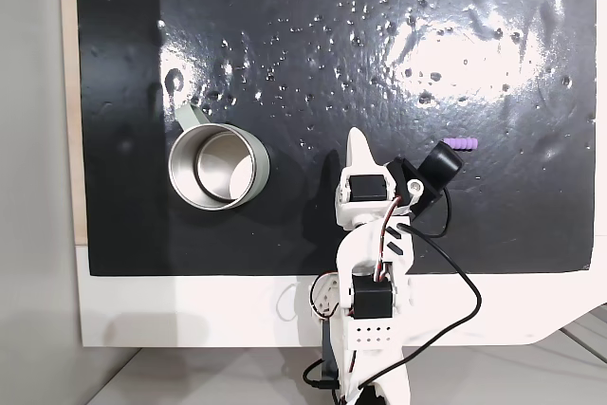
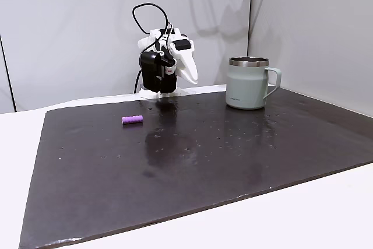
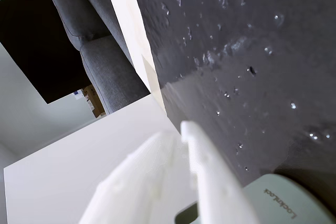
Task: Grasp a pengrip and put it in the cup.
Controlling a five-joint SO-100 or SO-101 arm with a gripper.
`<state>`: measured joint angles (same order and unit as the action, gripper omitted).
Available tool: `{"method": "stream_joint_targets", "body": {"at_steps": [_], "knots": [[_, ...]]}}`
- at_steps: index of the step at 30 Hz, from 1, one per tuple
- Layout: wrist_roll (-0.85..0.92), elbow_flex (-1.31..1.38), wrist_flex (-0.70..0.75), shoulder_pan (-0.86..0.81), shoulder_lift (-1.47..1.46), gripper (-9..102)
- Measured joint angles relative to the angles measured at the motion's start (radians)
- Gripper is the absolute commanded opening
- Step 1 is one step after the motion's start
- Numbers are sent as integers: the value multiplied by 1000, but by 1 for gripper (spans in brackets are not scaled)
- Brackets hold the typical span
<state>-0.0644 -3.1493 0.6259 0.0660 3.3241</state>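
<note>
The purple ribbed pengrip [image 1: 463, 143] lies on the black mat, right of the arm in one fixed view and left of it [image 2: 132, 119] in the other. The pale grey-green steel cup [image 1: 264, 164] stands upright and empty on the mat's opposite side [image 2: 247, 88], handle turned away from the arm. My white gripper [image 1: 358, 136] is folded close over the arm's base, between the two things and touching neither. Its fingers lie together with nothing held [image 2: 193, 78]. In the wrist view the gripper [image 3: 184, 128] points over the mat, with the cup's wall [image 3: 273, 198] at the lower right.
The black mat [image 1: 379, 45] is glossy, dotted with small bumps, and lies on a white table [image 1: 190, 310]. Black cables [image 1: 455, 282] loop beside the arm. A grey upholstered seat [image 3: 100, 61] stands beyond the table's edge in the wrist view.
</note>
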Motion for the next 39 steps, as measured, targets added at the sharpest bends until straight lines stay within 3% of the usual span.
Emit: {"method": "stream_joint_targets", "body": {"at_steps": [18,24,31,35,39], "knots": [[21,5,20,2,0,0],[21,130,163,2,-6,0],[32,529,370,-6,-262,0],[121,772,518,-37,-408,15],[210,956,678,-81,-512,21]]}}
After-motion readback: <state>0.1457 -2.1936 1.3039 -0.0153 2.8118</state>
